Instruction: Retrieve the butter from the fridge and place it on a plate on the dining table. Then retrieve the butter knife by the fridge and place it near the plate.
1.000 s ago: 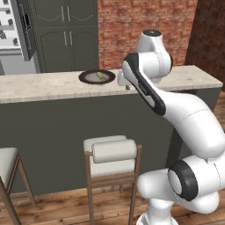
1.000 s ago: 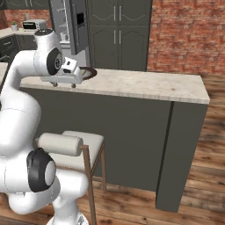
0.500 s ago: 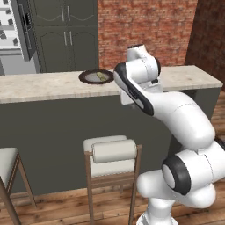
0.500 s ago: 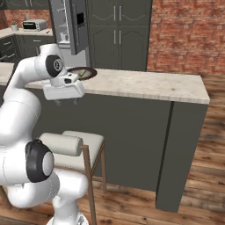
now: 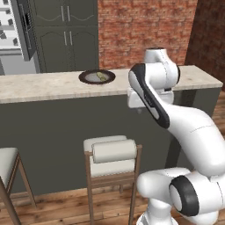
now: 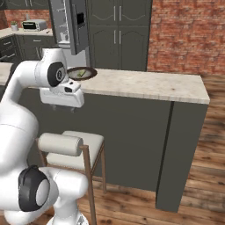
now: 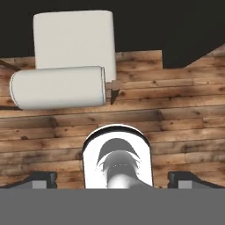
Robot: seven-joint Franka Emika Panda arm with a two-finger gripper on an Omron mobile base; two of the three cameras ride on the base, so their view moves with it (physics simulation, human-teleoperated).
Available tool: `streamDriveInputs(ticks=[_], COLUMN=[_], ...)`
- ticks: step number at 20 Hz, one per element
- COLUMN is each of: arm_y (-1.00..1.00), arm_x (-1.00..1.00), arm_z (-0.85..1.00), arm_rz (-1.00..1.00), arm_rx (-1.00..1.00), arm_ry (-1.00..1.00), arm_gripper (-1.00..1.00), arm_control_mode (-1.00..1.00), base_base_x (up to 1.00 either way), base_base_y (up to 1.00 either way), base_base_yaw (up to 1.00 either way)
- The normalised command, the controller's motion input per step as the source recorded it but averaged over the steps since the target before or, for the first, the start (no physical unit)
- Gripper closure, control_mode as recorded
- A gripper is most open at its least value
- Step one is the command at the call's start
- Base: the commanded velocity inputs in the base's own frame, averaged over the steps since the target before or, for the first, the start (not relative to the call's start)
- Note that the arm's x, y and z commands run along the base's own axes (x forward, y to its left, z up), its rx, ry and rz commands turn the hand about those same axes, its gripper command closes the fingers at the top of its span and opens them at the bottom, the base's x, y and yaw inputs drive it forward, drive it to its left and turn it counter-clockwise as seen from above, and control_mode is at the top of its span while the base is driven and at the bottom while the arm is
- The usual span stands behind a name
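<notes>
The butter (image 5: 101, 77) lies on the plate (image 5: 97, 76) on the desk (image 5: 44, 85), with the fridge (image 6: 70, 24) behind. The gripper (image 7: 112, 181) hangs empty in front of the desk, jaws spread wide, pointing down at the wooden floor (image 7: 184, 118) beside a white-cushioned stool (image 7: 72, 59).

Butter (image 5: 102, 77) lies on the plate (image 5: 86, 78) — atop the dining table (image 5: 39, 85).
</notes>
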Motion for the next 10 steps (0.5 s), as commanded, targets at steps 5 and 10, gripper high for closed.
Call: streamDriveInputs(ticks=[5,10], arm_y=[0.00,0.00], arm_x=[-0.06,0.00], arm_z=[-0.10,-0.25], arm_rz=[0.00,0.01], arm_rx=[-0.02,-0.14], arm_ry=[-0.01,0.01], arm_gripper=[-1.00,-1.00], arm_control_mode=[-1.00,-1.00], base_base_x=[0.00,0.00], base_base_y=[0.00,0.00], base_base_yaw=[0.00,0.00])
